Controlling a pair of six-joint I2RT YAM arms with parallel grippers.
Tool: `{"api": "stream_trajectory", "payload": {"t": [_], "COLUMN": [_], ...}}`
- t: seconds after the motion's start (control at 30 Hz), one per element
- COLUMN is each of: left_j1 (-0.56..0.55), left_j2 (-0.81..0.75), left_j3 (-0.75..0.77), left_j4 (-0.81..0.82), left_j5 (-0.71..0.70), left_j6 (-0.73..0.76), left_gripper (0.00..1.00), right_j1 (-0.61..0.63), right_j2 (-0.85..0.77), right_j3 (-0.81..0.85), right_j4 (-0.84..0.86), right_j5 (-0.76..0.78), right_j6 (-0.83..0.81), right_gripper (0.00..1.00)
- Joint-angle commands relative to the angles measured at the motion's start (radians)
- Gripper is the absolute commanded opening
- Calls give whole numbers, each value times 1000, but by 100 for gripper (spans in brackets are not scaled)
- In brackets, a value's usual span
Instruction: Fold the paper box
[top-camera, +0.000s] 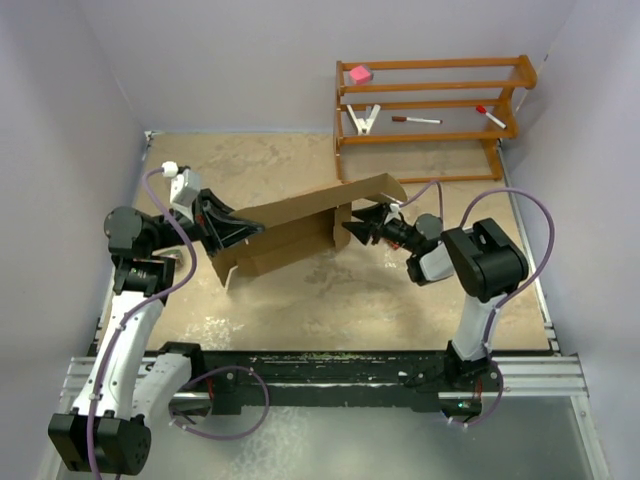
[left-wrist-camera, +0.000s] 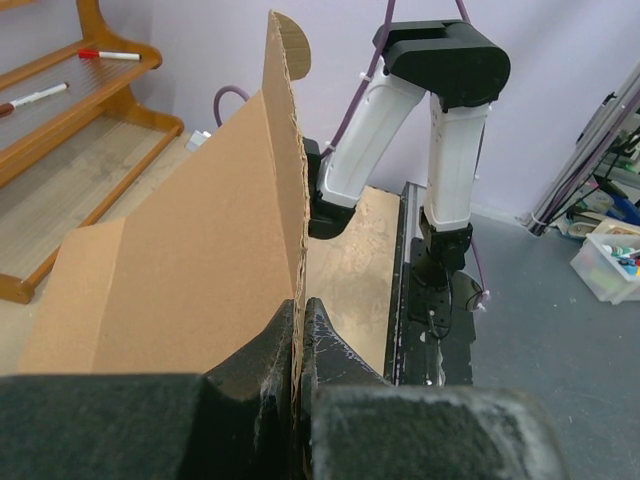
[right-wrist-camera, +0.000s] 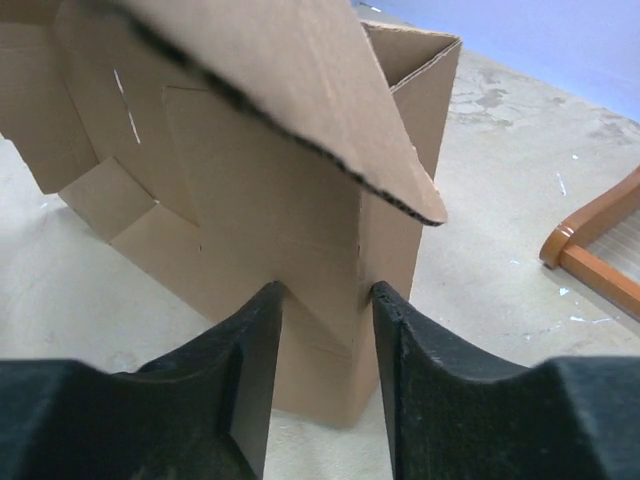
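The paper box (top-camera: 290, 235) is a brown corrugated mailer standing partly formed in the middle of the table, with its long lid flap (top-camera: 330, 200) raised. My left gripper (top-camera: 245, 230) is at the box's left end. In the left wrist view this gripper (left-wrist-camera: 298, 330) is shut on the edge of an upright flap (left-wrist-camera: 200, 260). My right gripper (top-camera: 355, 228) is at the box's right end. In the right wrist view it (right-wrist-camera: 328, 300) stands open, its fingertips (right-wrist-camera: 272, 300) against the end wall (right-wrist-camera: 300, 230) near a corner, under the overhanging lid (right-wrist-camera: 300, 80).
A wooden rack (top-camera: 430, 110) stands at the back right, holding a pink block (top-camera: 360, 73), a white clip (top-camera: 363, 118) and two markers (top-camera: 415, 120). Purple walls close in the table on three sides. The black base rail (top-camera: 350, 365) runs along the near edge.
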Motion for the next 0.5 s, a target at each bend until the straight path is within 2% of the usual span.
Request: {"api": "stream_trajectory", "payload": {"t": [0.0, 0.07, 0.17, 0.2, 0.33, 0.47], "left_j1": [-10, -9, -10, -10, -10, -10], "left_j2": [4, 7, 11, 12, 16, 22], "left_j3": [-5, -5, -4, -4, -2, -2], "left_j4": [23, 21, 17, 15, 13, 20], "left_j5": [7, 5, 2, 1, -1, 3], "left_j6": [1, 3, 4, 6, 7, 1], "left_gripper": [4, 4, 4, 4, 4, 4], "right_j1": [19, 20, 20, 20, 20, 20], "right_j2": [1, 13, 25, 25, 21, 12], "right_j3": [34, 40, 50, 51, 57, 60], "right_j4": [125, 135, 151, 149, 127, 114], "right_j5": [-31, -35, -40, -40, -10, 20], "right_j6": [-2, 12, 33, 35, 39, 45], "right_gripper": [39, 31, 28, 29, 48, 58]}}
